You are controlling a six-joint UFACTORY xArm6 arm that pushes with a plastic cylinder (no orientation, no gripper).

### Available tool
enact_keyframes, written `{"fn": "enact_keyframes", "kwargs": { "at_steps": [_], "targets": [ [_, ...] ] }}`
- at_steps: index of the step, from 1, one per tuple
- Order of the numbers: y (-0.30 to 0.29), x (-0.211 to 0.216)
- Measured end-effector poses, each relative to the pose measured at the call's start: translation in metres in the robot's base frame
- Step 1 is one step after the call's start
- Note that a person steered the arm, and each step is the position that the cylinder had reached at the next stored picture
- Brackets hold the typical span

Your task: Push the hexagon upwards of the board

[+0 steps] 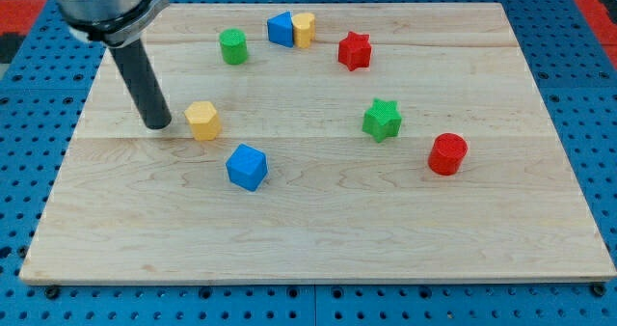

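My tip [157, 125] is seen on the wooden board [318, 239], just left of the yellow hexagon [203, 120], not touching it. No gripper is carried. A blue cube [247, 166] is placed below the hexagon, toward the view's right.

green cylinder [232, 46] | blue cube [246, 166] | red star [355, 50] | green star [382, 120] | red cylinder [447, 153]

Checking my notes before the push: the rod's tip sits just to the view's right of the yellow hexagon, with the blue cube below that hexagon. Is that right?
Not quite. In the camera view my tip sits just to the view's left of the yellow hexagon, not its right, apparently with a small gap between them. The rest holds: the blue cube lies below the hexagon, slightly toward the view's right.
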State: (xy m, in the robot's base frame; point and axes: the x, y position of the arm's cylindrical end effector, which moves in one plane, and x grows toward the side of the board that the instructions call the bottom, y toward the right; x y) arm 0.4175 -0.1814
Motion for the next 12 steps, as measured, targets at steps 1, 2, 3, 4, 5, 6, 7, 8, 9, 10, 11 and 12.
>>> {"fn": "enact_keyframes", "kwargs": {
  "at_steps": [1, 2, 3, 4, 5, 6, 7, 8, 9, 10, 11, 12],
  "targets": [
    [0.0, 0.0],
    [0.029, 0.0],
    [0.081, 0.0],
    [0.122, 0.0],
    [0.136, 0.0],
    [0.129, -0.011],
    [0.083, -0.025],
    [0.049, -0.017],
    [0.053, 0.11],
    [0.053, 0.128],
    [0.069, 0.126],
    [0.114, 0.113]
  ]
}}
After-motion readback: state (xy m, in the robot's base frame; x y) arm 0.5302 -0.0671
